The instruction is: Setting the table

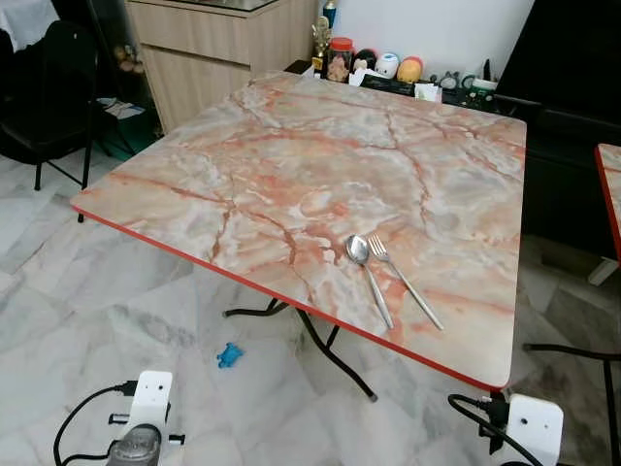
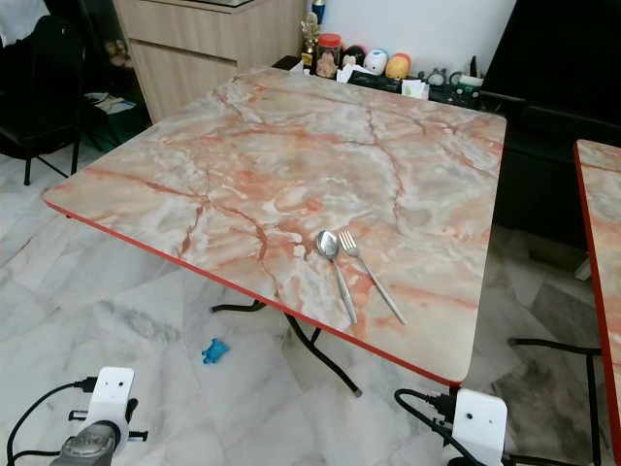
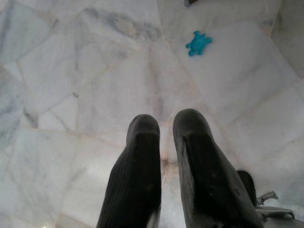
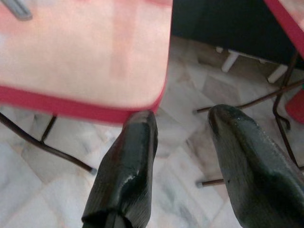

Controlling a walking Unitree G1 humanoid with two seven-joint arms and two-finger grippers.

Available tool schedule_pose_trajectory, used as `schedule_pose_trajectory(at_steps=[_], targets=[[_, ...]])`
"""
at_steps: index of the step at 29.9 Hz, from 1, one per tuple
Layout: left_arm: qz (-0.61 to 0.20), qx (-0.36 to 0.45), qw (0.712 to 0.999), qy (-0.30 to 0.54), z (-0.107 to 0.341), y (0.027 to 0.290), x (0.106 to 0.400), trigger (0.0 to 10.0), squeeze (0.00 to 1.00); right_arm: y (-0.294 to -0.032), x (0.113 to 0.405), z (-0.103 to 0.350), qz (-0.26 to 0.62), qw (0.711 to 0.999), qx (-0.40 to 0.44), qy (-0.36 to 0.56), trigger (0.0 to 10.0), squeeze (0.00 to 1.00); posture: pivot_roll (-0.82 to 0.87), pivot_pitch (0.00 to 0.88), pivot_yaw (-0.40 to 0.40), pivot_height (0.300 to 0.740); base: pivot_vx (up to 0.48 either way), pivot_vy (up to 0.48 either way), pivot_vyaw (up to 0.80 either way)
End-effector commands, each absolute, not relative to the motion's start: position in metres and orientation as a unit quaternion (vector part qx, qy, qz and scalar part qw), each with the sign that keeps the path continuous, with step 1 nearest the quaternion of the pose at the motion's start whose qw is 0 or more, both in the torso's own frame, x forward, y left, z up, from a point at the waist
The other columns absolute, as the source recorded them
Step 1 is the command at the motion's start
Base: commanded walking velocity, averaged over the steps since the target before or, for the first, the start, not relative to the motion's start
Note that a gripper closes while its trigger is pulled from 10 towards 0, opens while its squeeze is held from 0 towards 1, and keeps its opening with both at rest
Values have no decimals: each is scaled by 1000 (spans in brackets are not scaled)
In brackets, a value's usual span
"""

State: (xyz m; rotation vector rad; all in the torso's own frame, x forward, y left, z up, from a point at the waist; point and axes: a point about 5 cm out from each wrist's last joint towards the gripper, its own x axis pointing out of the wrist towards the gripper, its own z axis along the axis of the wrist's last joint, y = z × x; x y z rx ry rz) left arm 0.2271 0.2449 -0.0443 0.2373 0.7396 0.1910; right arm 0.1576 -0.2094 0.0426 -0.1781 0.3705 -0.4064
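Marble-patterned in peach, grey and rust veins, a square folding tabletop (image 1: pixel 291 165) with a thin red edge fills the middle of the head views, standing on black metal legs over a pale marble-tile floor (image 1: pixel 116 320). Near the tabletop's 5 o'clock corner lie a steel spoon (image 1: pixel 367 274) and a steel fork (image 1: pixel 403 280), side by side and close together, handles toward the near edge, bowl and tines pointing toward 11 o'clock. Judged from that pairing, they already form one place setting for a seat at the near side.

At the far edge, around 12 o'clock, a row of small jars and round ornaments (image 1: pixel 374 66) sits against the wall, beside a light wood cabinet (image 1: pixel 213 49). A small blue plastic toy (image 1: pixel 229 355) lies on the floor under the near edge.

Both arms hang low. The left tool (image 3: pixel 164 142) points at bare floor, its two rounded black rubbery fingers narrowly parted, holding nothing. The right tool (image 4: pixel 183 137) hangs just beside the tabletop's near corner, fingers spread wider, also holding nothing.
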Motion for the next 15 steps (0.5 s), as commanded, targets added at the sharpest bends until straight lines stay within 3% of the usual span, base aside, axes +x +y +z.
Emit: schedule_pose_trajectory(at_steps=[1,6,9,11,15], targets=[[93,120,920,362,-45,245,227,10000,0,-201,181,87,-179,977,-82,82,10000,0,55,0,-22,740,0,0,0],[97,120,920,360,-43,245,229,10000,0,-192,234,145,-112,992,-59,-21,10000,0,57,0,-18,740,0,0,0],[98,118,921,359,-43,245,229,10000,0,-189,247,155,-93,994,-42,-37,10000,0,62,0,-18,740,0,0,0],[99,114,922,356,-43,243,230,10000,0,-183,271,169,-60,996,-8,-62,10000,0,89,0,-31,740,0,0,0],[100,109,924,354,-43,241,231,10000,0,-177,279,173,-48,997,28,-57,10000,0,100,0,-40,740,0,0,0]])
